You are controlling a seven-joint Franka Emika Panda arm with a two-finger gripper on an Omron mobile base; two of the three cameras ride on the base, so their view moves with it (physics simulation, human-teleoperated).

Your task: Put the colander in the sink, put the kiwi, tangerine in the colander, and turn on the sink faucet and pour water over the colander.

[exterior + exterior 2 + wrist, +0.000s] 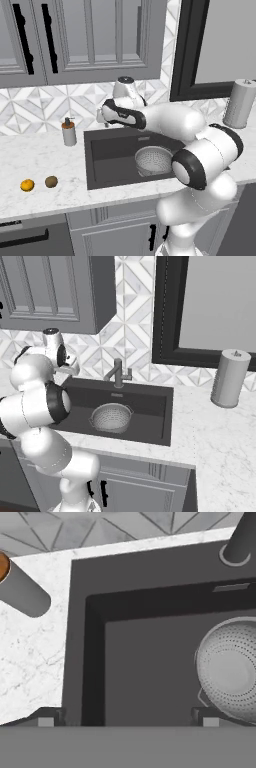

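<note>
We see colander [154, 161] already in sink [107, 150], centre frame. Kiwi [51, 181] and tangerine [27, 185] wait on counter [50, 155], lower left. Gripper [128, 722] released, empty. Fruits, faucet [117, 373] left.

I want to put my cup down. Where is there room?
Free: the counter between the soap dispenser and the tangerine, and the marble in front of the paper towel roll. The sink floor left of the colander is bare too.
</note>
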